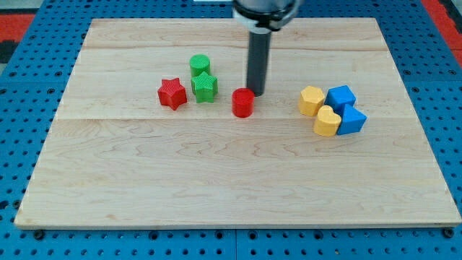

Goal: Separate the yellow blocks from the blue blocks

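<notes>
Only one camera view here, looking down at a wooden board sitting on a blue pegboard table. There's no pincer on this arm at all, just the dark rod, so nothing to call open or closed. My tip is down on the board just at the far right of the red cylinder, pretty much touching it as far as I can tell.

Left of that there's a red star, then a green star with a green cylinder right behind it on the far side.

The task stuff is bunched up over on the right, well apart from my tip: yellow hexagon block and yellow heart-ish block pressed up against two blue blocks, a blue cube-like one at the far side and a blue wedge-like one nearer. All four are touching in one cluster.
</notes>
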